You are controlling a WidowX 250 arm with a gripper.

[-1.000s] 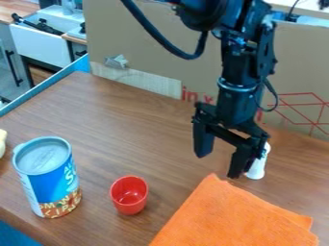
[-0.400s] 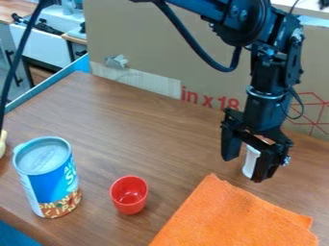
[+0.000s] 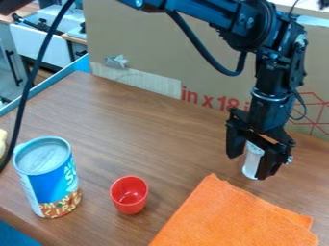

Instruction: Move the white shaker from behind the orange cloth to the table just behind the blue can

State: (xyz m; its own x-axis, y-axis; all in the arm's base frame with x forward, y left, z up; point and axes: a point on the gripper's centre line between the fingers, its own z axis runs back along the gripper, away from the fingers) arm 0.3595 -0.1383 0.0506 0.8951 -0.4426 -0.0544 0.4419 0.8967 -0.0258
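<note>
A: What's hidden?
B: White obj (image 3: 251, 162), partly, behind gripper (image 3: 249, 167); can't tell if they touch. Arm (image 3: 208, 14) also covers pt of cardboard (image 3: 147, 43) + its red print.
A: Cut off?
B: Orange cloth (image 3: 234, 211) at btm edge, arm + cardboard at top, pale thing (image 3: 3, 137) at L edge, so ID unk.
A: Blurred/tiny?
B: Sm. print on can (image 3: 48, 175), approx. unreadable. Blk items (image 3: 42, 26) upper L, too sm. to ID.
</note>
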